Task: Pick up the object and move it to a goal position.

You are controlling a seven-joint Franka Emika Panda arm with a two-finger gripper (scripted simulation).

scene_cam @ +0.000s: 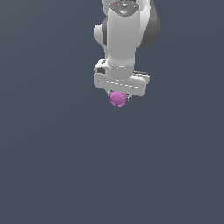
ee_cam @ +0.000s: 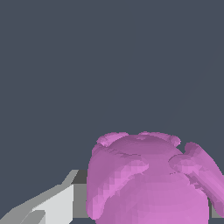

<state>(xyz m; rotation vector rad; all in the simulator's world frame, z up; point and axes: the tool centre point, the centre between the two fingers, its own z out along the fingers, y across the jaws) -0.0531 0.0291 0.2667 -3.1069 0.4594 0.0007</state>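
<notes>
I count 1 arm [scene_cam: 124, 35] and 1 gripper [scene_cam: 118, 98] on my feeds, plus 1 pink object [scene_cam: 117, 99]. The gripper points straight down and is clamped on the object, which sits between the fingertips right under the white hand. In the wrist view the object [ee_cam: 148, 179] fills the near field, with 1 pale finger [ee_cam: 57, 203] touching its side. Plain dark grey surrounds everything.

Flat, even simulator light; no shadows, coarse pixelated edges
</notes>
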